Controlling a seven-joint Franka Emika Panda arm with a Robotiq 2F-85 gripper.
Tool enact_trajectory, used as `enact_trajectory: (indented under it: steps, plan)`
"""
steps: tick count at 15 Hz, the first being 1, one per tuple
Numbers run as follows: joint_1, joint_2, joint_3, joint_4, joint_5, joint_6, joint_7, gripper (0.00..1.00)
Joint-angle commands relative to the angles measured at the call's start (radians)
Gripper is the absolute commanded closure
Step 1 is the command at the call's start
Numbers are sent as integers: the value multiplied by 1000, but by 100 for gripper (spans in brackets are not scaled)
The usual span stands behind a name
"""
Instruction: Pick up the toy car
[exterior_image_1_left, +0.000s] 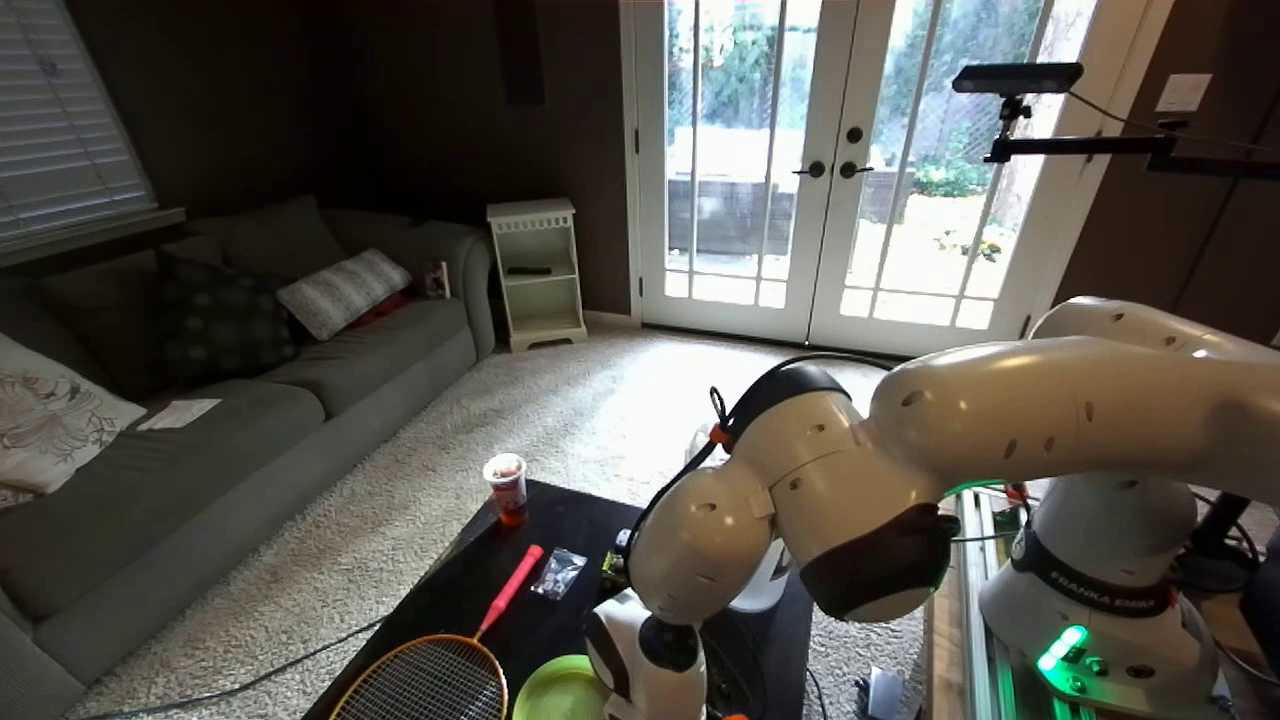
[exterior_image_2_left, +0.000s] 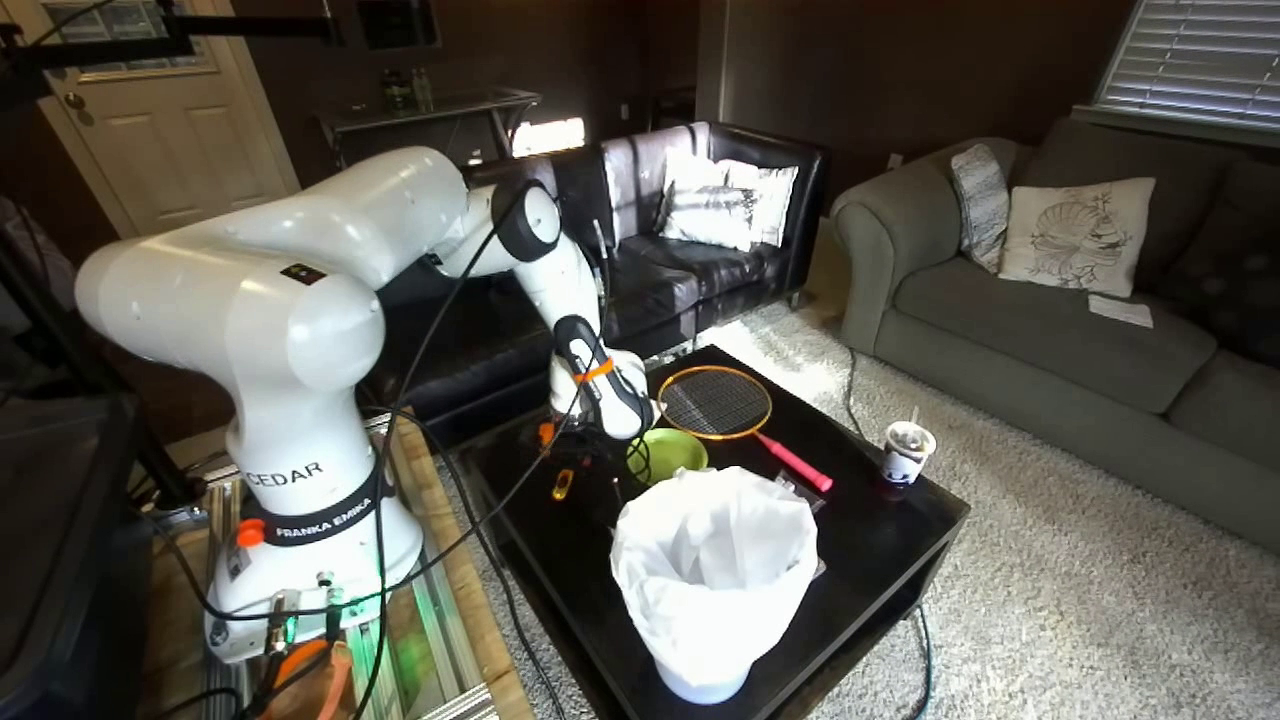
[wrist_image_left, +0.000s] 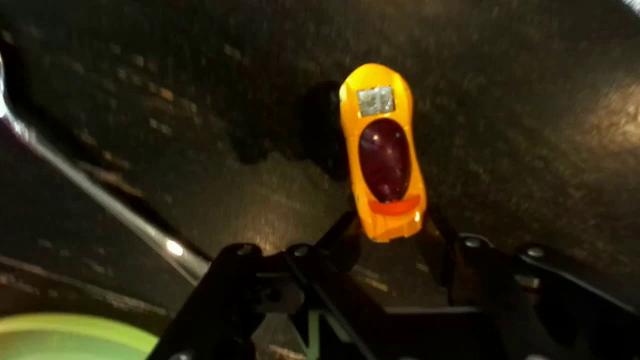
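Yellow toy car (exterior_image_2_left: 562, 485): near left edge of black table (exterior_image_2_left: 860, 565). Cup (exterior_image_2_left: 905, 457): by right corner. Racket (exterior_image_2_left: 735, 420): along right edge, head near far corner, handle end near cup. White-lined bin (exterior_image_2_left: 695, 620): beside near edge.

Racket (exterior_image_2_left: 720, 405) beside green dish (exterior_image_2_left: 680, 455)

Home living room: grey sofa (exterior_image_1_left: 250, 430), black couch (exterior_image_2_left: 650, 275), carpet (exterior_image_1_left: 590, 410); seemingly garden (exterior_image_1_left: 945, 180) past doors (exterior_image_1_left: 838, 230).

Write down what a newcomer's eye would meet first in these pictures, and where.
Probably the white robot arm, stretched over the dark table in both exterior views. In the wrist view, the yellow toy car would likely pop out near the middle. Next, perhaps, comes the white-lined bin on that table.
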Motion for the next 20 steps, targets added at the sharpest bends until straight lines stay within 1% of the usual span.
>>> enact_trajectory:
  steps: [1,2,3,5,6,8,11,14,15,16,17,18,19,20]
  plan:
    - [-184,29,169,141,22,-154,-201,89]
    - [-256,28,247,158,21,-207,-280,89]
    - [-337,21,341,167,7,-261,-356,89]
    - [-477,18,499,182,-9,-315,-496,89]
    - [-542,18,573,175,-43,-337,-540,89]
    - [-613,20,639,178,-68,-312,-610,89]
    - [-658,12,650,144,-53,-273,-713,89]
    - [-677,3,638,93,7,-234,-797,88]
    - [-675,3,628,79,25,-221,-815,57]
    - [-660,-1,595,50,145,-193,-924,38]
    - [-661,-1,588,38,184,-177,-962,32]
    - [-659,4,580,36,186,-157,-964,45]
    - [-650,5,560,19,242,-135,-1019,70]
    - [-643,6,545,2,285,-119,-1059,70]
